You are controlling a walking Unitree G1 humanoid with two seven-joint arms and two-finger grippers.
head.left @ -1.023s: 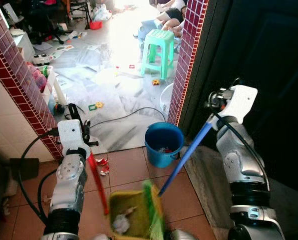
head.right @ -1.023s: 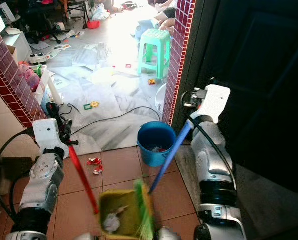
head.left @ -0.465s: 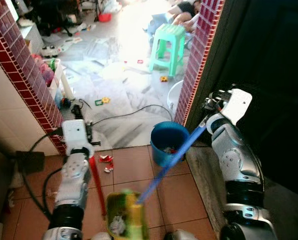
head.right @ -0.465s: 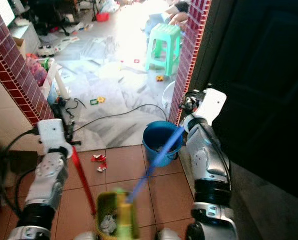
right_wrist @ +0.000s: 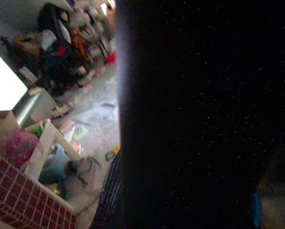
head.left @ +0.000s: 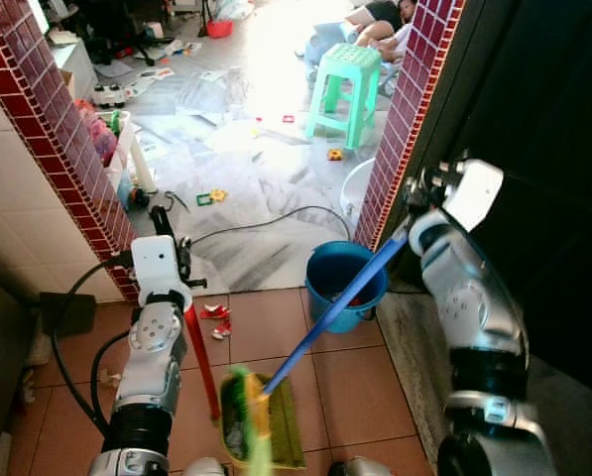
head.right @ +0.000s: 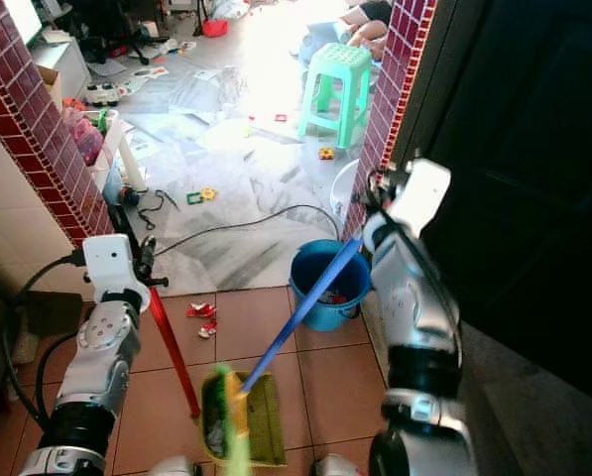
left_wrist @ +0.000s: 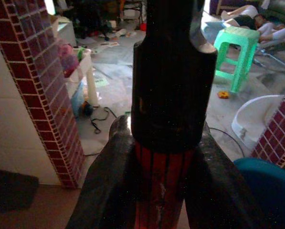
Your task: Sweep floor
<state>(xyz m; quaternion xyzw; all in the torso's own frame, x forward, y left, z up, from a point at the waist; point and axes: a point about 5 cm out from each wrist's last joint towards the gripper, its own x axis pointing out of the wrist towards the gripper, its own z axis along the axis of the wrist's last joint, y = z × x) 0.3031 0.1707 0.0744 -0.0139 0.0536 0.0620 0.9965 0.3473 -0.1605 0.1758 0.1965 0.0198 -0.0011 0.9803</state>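
The broom (head.left: 248, 412) has a long, thin blue stick and soft green and yellow bristles that look blurry. The bristles sit inside the dustpan (head.left: 276, 431), low down and far below both tools. The dustpan is a flat yellow-green plastic scoop with a long, thin red handle (head.left: 201, 357). There is some pale trash in it. It rests on the floor (head.left: 340, 382), which is made of smooth square red-brown tiles.

The right tool (head.left: 414, 208) is up high at the top end of the blue stick. I cannot tell how its fingers sit, because the right wrist view is very dark.

The left tool (left_wrist: 163, 157) is closed tight around the top of the red handle. Its two black fingers (left_wrist: 111, 191) press on each side of it. The handle has a black cap on top.

Between the two tools, and a little past them, stands one round blue plastic bucket (head.left: 343, 288) with bits inside. Near the left tool lie a few red and white scraps (head.left: 216, 319) on the tiles. One thin black cable (head.left: 256, 223) curls over the shiny grey floor past the tools. Two posts of small dark red tiles (head.left: 67, 149) stand at the sides. Farther off is one green plastic stool (head.left: 343, 89) with four legs. A person lies on the floor behind it.
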